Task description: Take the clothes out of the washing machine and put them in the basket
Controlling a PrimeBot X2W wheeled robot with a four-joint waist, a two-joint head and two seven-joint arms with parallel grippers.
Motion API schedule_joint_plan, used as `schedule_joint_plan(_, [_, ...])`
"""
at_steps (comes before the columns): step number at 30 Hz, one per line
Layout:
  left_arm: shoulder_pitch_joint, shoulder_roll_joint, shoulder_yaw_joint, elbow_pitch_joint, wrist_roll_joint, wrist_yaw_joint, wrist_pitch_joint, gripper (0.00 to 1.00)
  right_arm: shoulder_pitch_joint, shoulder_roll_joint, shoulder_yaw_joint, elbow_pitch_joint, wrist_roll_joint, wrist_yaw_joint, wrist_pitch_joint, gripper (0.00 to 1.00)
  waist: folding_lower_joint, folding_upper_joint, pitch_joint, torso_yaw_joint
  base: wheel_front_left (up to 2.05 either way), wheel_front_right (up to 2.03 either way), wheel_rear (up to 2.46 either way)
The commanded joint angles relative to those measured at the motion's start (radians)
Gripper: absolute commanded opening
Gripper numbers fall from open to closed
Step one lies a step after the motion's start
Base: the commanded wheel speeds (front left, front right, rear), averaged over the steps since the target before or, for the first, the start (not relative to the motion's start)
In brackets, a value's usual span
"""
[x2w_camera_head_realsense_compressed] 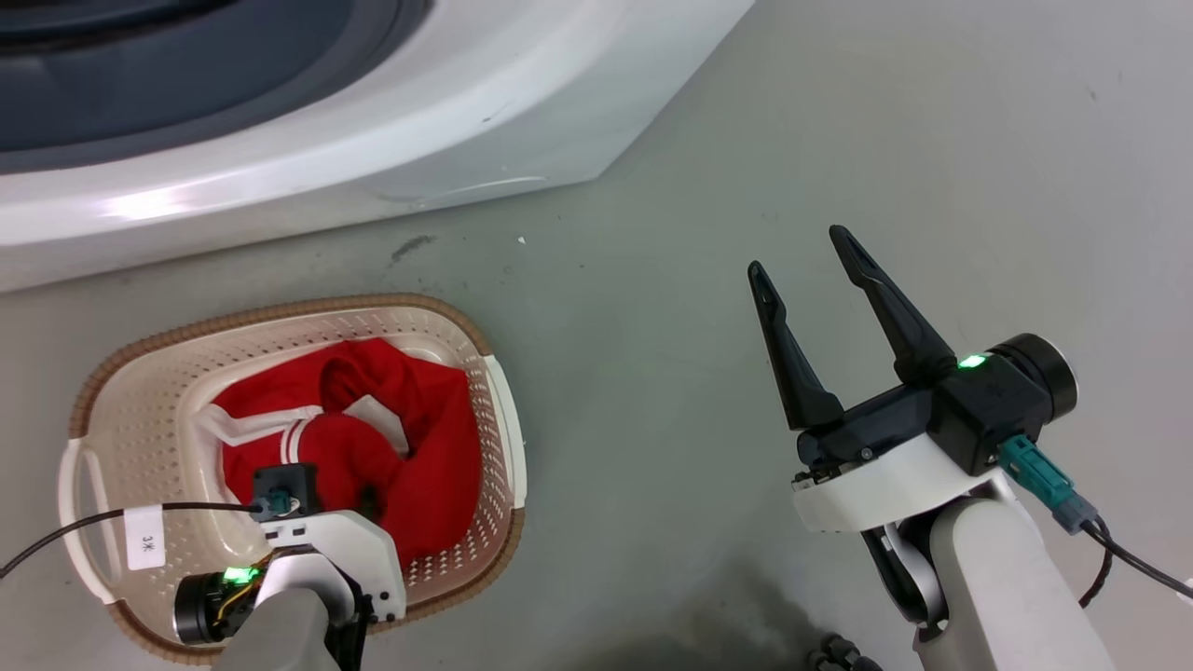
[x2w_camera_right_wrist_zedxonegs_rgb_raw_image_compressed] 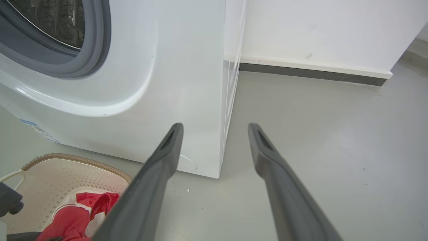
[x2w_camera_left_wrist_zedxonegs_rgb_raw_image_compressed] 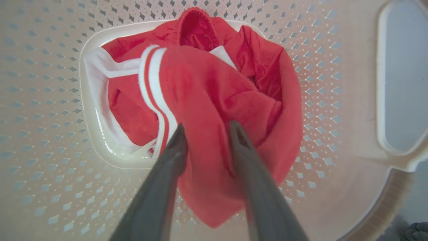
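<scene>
Left gripper (x2w_camera_left_wrist_zedxonegs_rgb_raw_image_compressed: 205, 129): pointing straight down into the basket (x2w_camera_head_realsense_compressed: 280, 312), fingers standing partway apart with a raised fold of the clothes (x2w_camera_left_wrist_zedxonegs_rgb_raw_image_compressed: 200, 93) bunched in the gap. Whether pinching that fold or merely straddling it: cannot tell. Hanging over the basket's near half, close to the robot-side rim, with the red heap spreading from the fingertips toward the far rim, the one facing the washing machine (x2w_camera_head_realsense_compressed: 373, 140). Fold running lengthwise through the gap, crossing the closing line, white stripe trim lying just to one side.

Clothes resting wholly inside the basket walls, on its bottom, nothing trailing over the brown rim onto the floor (x2w_camera_head_realsense_compressed: 652, 373).

Right gripper (x2w_camera_head_realsense_compressed: 800, 252): spread wide and carrying nothing, hovering over bare floor well apart from the basket's right rim, fingers aiming toward the machine's front corner.

Judging by this: cloth lying directly under and between the left fingers, so probably calling for closing them on the fold to take hold of it. Too little of the drum in view to judge whether more is waiting inside.
</scene>
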Motion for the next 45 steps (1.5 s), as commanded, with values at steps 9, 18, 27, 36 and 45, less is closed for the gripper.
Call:
schedule_joint_plan(9, [0.065, -0.034, -0.007, -0.088, 0.018, -0.017, -0.002, 1.0, 0.042, 0.001, -0.041, 0.032, -0.036, -0.001, 0.016, 1.0, -0.0002, 0.0, -0.218, 0.064, 0.0, 0.0, 0.0])
schedule_joint_plan(18, [0.16, -0.066, 0.021, -0.283, 0.044, -0.027, -0.002, 1.0, 0.14, 0.001, -0.1, 0.012, -0.07, -0.001, 0.075, 1.0, -0.0002, 0.0, -0.425, 0.137, 0.0, 0.0, 0.0])
schedule_joint_plan(27, [0.253, -0.077, 0.058, -0.555, 0.108, -0.038, -0.002, 1.0, 0.237, 0.001, -0.147, -0.024, -0.089, -0.001, 0.124, 1.0, -0.0002, 0.0, -0.562, 0.199, 0.0, 0.0, 0.0])
schedule_joint_plan(36, [0.373, -0.051, 0.065, -0.887, 0.187, -0.028, -0.002, 1.0, 0.315, 0.001, -0.19, -0.058, -0.092, -0.001, 0.156, 1.0, -0.0002, 0.0, -0.646, 0.251, 0.0, 0.0, 0.0])
schedule_joint_plan(45, [0.523, -0.03, 0.058, -1.083, 0.216, 0.001, 0.016, 1.0, 0.398, 0.001, -0.245, -0.072, -0.092, -0.001, 0.181, 1.0, -0.0002, 0.0, -0.71, 0.277, 0.0, 0.0, 0.0])
